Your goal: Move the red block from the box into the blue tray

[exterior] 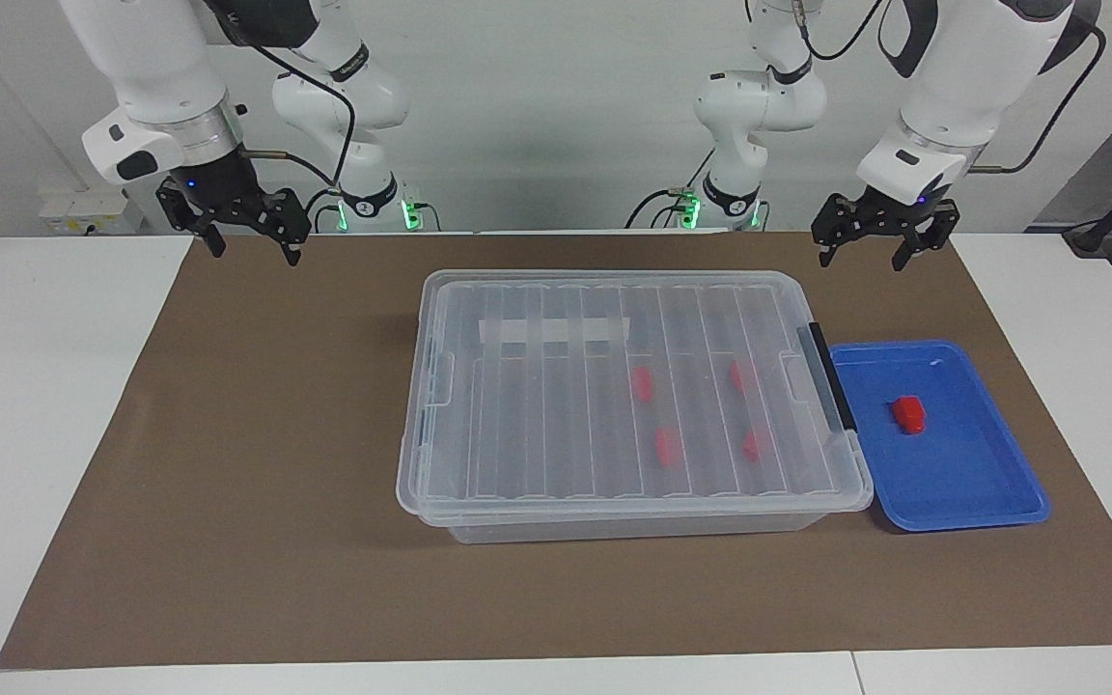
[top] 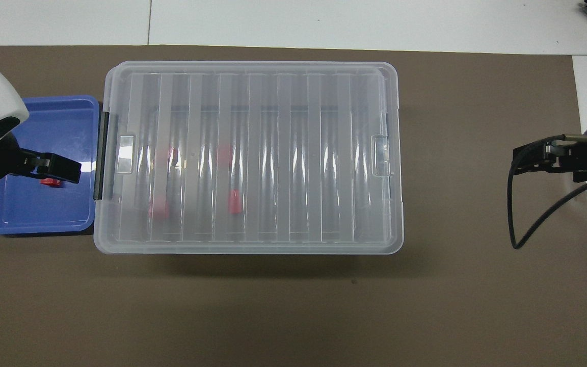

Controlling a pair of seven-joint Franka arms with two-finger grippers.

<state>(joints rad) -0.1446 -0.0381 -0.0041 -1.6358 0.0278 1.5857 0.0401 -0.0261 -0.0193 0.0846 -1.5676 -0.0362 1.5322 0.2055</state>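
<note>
Overhead view: left pincer (top: pixel 64 171) half-hides red block (top: pixel 49 181) in blue tray (top: pixel 38 214).

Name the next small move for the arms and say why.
Probably none beyond holding both arms parked. A red block already lies in the tray, the box has its lid on with four more red blocks inside, and the left gripper and right gripper hang open and empty over the mat at the robots' edge, one at each end.
</note>
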